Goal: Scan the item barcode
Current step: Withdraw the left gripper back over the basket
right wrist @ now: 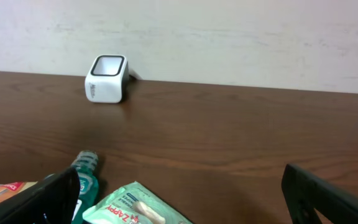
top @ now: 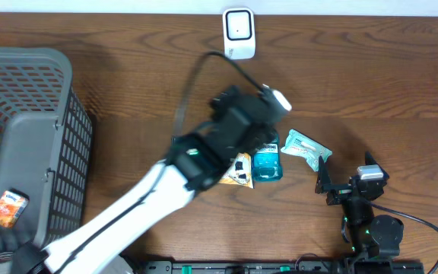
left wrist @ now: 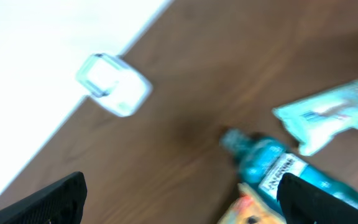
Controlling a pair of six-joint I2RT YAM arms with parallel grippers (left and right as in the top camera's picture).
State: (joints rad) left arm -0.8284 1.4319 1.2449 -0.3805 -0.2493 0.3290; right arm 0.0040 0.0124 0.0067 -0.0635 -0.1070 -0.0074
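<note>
Three items lie at mid-table: a teal bottle on its side, a yellow-orange snack packet touching its left side, and a pale green wipes packet to its right. The white barcode scanner stands at the far edge. My left gripper hovers open above the bottle and snack packet, holding nothing; its view is blurred. My right gripper is open and empty, just short of the wipes packet.
A grey mesh basket fills the left side, with an orange packet inside. The left arm's white link crosses from the front left to the middle. A black cable loops toward the scanner.
</note>
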